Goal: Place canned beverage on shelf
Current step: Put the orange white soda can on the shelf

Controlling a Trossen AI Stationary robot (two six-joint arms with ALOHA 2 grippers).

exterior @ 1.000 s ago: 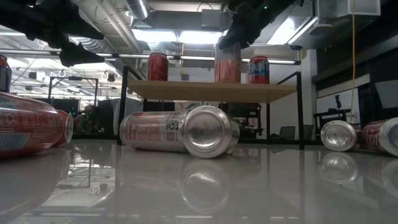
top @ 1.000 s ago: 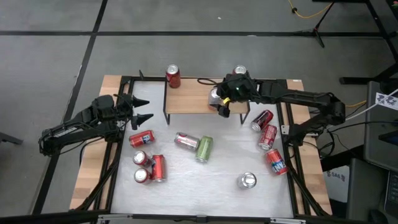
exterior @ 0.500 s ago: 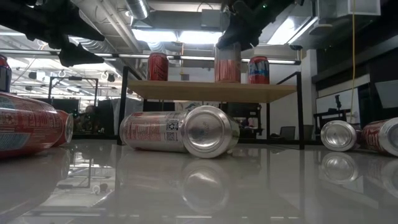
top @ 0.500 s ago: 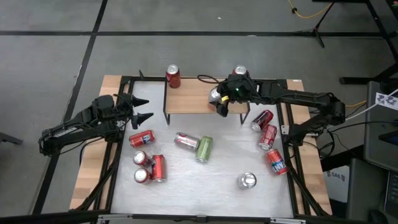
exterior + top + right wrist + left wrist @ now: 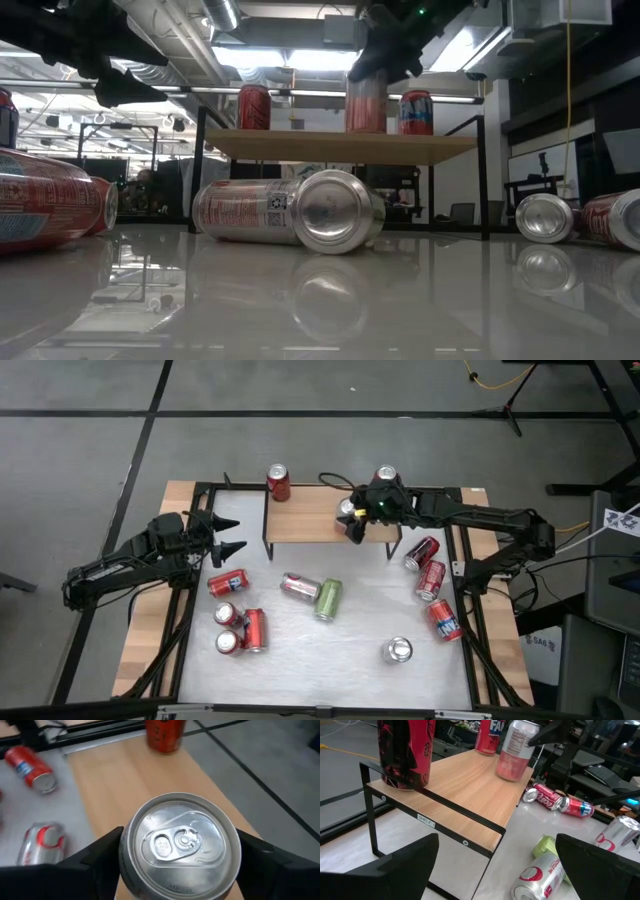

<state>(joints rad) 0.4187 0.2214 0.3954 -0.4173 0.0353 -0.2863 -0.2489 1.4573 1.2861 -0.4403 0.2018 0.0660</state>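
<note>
Bench [image 5: 350, 625] carries the shelf [image 5: 310, 520], and the pink can [image 5: 366, 102] stands upright on its plank beside two other cans. My right tool [image 5: 352, 520] straddles that can's top, fingers either side; whether they pinch it I cannot tell. The fingers are just closing in, so next I'd shift the can right along the plank; my left tool [image 5: 228, 538] waits spread wide beside the shelf.

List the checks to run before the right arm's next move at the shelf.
1. Silver-topped can under the right gripper stands upright on the shelf: ok.
2. That can is apart from the red can and the corner can: ok.
3. Bare plank left for more cans: ok.
4. Left gripper open, off to the shelf's left side, touching nothing: ok.
</note>
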